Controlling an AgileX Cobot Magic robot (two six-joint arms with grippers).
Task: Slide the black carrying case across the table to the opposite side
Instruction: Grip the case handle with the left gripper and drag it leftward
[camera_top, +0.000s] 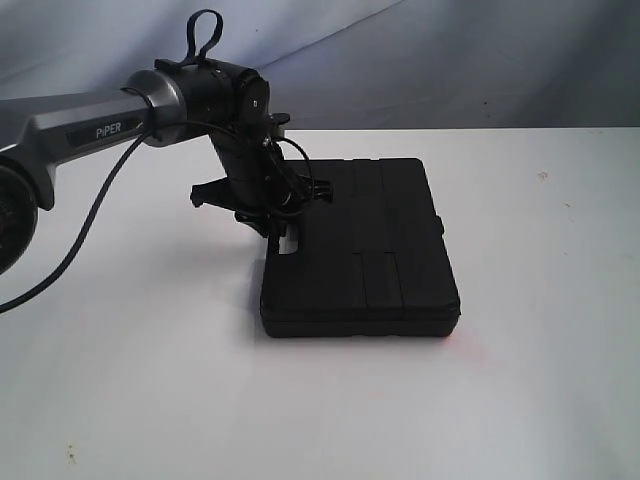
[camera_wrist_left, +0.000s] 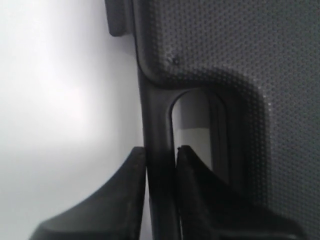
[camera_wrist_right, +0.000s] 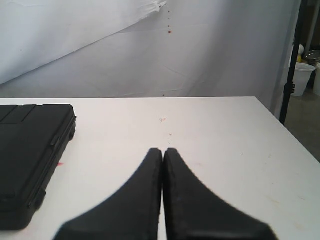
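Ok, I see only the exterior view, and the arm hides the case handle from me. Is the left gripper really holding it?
Observer: Yes. The left wrist view shows the left gripper shut on the handle of the case, with one finger through the handle opening.
Operator: And the right gripper? I do not see it at all.
Observer: The right gripper is shut with nothing in it, over the bare table, apart from the case.
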